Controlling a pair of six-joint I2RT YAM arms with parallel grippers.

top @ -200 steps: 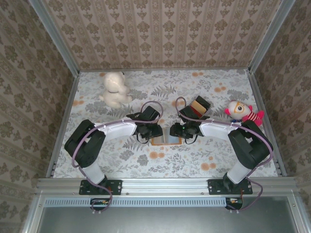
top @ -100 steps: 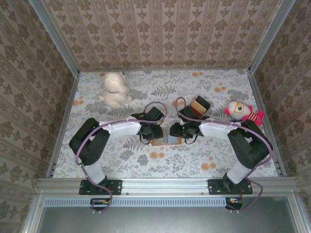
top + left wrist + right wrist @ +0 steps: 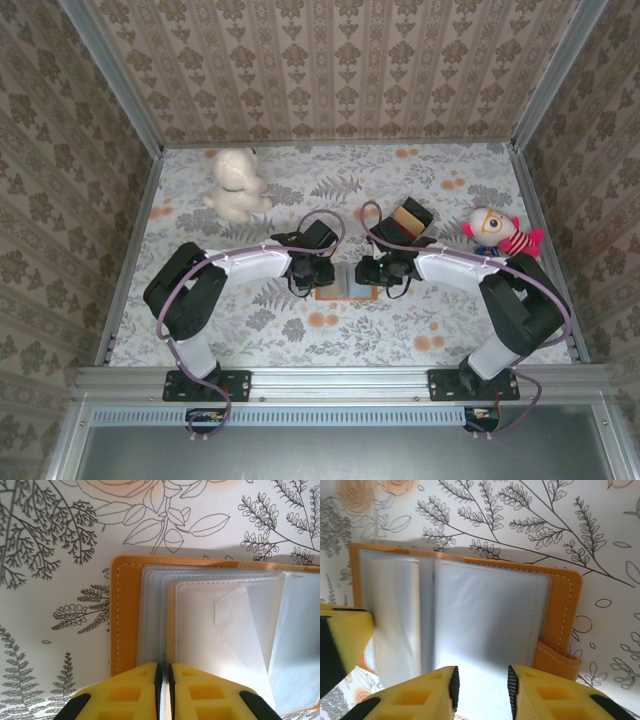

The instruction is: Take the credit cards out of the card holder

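Observation:
The card holder (image 3: 345, 291) lies open on the flowered table between my two grippers. In the left wrist view its orange-tan cover (image 3: 127, 610) frames blue-grey pocket pages (image 3: 215, 625). My left gripper (image 3: 163, 666) is shut on the near edge of one pocket page, with only a sliver showing between its yellow fingers. My right gripper (image 3: 483, 680) hovers open over the holder's right-hand pages (image 3: 490, 615), jaws a finger's width apart. A yellow finger of the left gripper (image 3: 342, 635) shows at that view's left edge. The credit cards are hidden.
A brown dark-topped block (image 3: 408, 219) stands just behind the right gripper. A white plush toy (image 3: 236, 185) sits at the back left and a red-and-white doll (image 3: 497, 231) at the right. Patterned walls enclose the table on three sides.
My left gripper has slid right onto the holder's left edge and closed its jaws. The right gripper's jaws have narrowed, and the holder has shifted slightly to the right.

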